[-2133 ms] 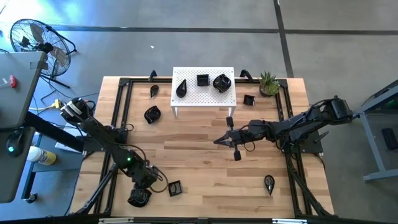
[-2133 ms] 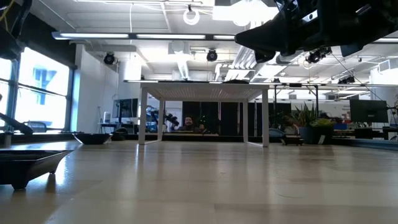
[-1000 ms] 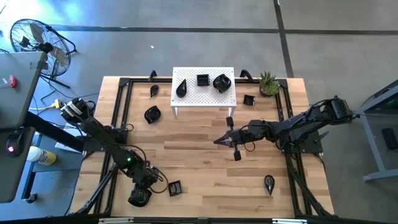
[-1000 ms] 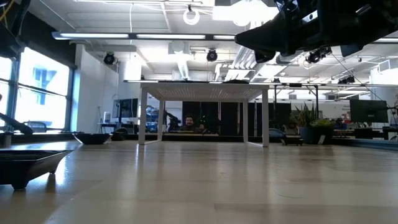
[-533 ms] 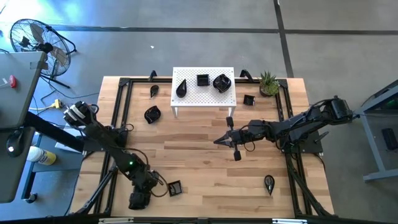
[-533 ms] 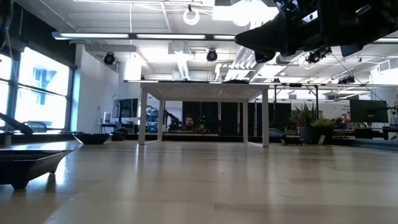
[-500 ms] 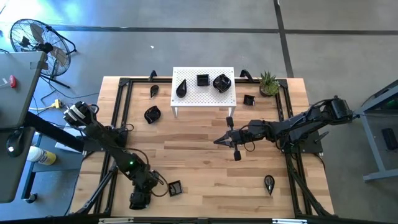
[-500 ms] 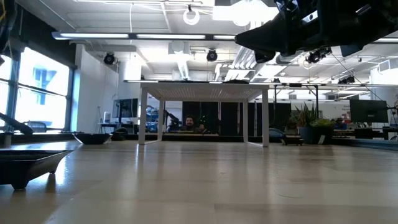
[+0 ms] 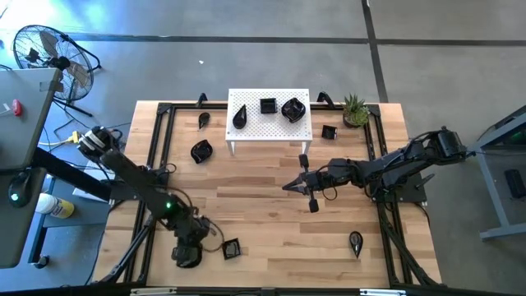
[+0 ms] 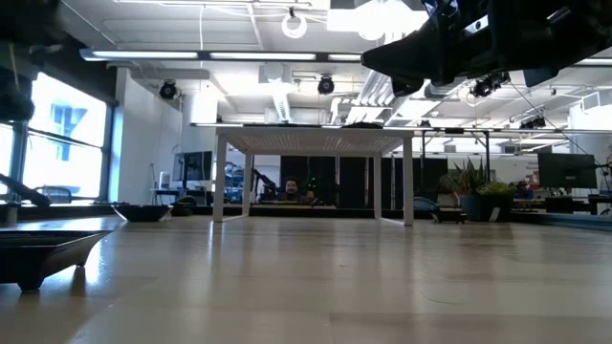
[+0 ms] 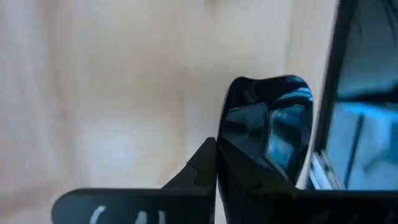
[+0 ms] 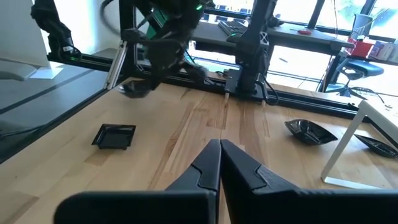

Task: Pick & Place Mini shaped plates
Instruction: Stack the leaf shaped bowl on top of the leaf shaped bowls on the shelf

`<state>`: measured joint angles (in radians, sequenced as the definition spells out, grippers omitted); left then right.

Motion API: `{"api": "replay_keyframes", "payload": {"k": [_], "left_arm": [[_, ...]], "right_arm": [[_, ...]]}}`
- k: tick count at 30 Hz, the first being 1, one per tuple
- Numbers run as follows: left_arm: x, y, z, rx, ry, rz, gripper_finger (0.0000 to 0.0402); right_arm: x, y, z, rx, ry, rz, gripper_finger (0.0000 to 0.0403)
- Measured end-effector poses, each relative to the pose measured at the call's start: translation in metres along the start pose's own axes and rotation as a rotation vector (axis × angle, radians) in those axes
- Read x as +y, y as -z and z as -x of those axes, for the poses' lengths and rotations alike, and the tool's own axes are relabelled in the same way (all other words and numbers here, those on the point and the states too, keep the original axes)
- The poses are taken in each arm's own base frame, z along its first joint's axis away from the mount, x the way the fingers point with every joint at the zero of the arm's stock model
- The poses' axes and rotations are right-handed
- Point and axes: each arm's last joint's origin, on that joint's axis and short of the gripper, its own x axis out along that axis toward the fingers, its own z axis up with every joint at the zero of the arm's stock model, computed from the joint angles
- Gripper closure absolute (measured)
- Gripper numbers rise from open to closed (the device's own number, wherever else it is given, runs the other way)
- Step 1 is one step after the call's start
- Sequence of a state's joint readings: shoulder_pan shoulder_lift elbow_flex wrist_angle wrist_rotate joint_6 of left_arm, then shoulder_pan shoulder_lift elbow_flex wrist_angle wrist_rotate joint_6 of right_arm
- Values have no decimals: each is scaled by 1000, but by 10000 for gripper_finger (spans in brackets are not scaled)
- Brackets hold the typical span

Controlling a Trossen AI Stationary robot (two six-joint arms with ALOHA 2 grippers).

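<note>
My left gripper (image 9: 187, 253) is at the table's near left corner, shut on a small glossy black plate (image 11: 267, 130); the right wrist view shows that plate (image 12: 134, 90) blurred under the gripper. A square plate (image 9: 231, 248) lies flat on the wood just to its right. Three plates sit on the white stand (image 9: 269, 131). Other plates lie on the table: (image 9: 200, 151), (image 9: 204, 120), (image 9: 329, 131), (image 9: 356, 242). My right gripper (image 9: 288, 187) hovers shut over the table's middle with nothing in it. My left gripper pinches the plate's rim (image 11: 231, 144) between its two fingers. Both fingers show, meeting at the rim; the plate hides neither. The rest of the plate reaches forward past the fingertips. I cannot tell whether it is clear of the table.
A black metal frame (image 9: 161, 140) runs along the table's left, right and far sides, and its rail (image 11: 336, 93) stands close beside the held plate. A small green plant (image 9: 355, 109) stands at the far right. Bare wood lies between the two grippers.
My left gripper has shut on the black plate at the near left corner and has shifted a little toward the far edge, its arm moving and blurred. My right arm has kept still.
</note>
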<state>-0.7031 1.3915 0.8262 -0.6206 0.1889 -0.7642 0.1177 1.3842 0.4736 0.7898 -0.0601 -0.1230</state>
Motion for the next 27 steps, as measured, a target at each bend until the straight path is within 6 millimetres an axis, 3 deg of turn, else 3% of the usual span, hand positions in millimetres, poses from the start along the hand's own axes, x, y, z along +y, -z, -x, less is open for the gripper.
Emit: {"api": "replay_keyframes", "payload": {"k": [5, 9, 15, 18, 27], "left_arm": [[27, -15, 31, -228, -88, 49, 401], [59, -34, 39, -437, -110, 126, 401], [110, -62, 33, -790, -71, 342, 401], [132, -71, 24, -879, -101, 412, 401], [156, -97, 0, -1034, -92, 540, 402]], "right_arm": [[0, -1, 0, -9, 1, -5, 397], [0, -2, 0, -16, 3, -4, 401], [-1, -2, 0, -13, 41, -9, 396], [-2, -1, 0, -6, 75, -10, 398], [-2, -1, 0, -6, 78, -10, 396]]}}
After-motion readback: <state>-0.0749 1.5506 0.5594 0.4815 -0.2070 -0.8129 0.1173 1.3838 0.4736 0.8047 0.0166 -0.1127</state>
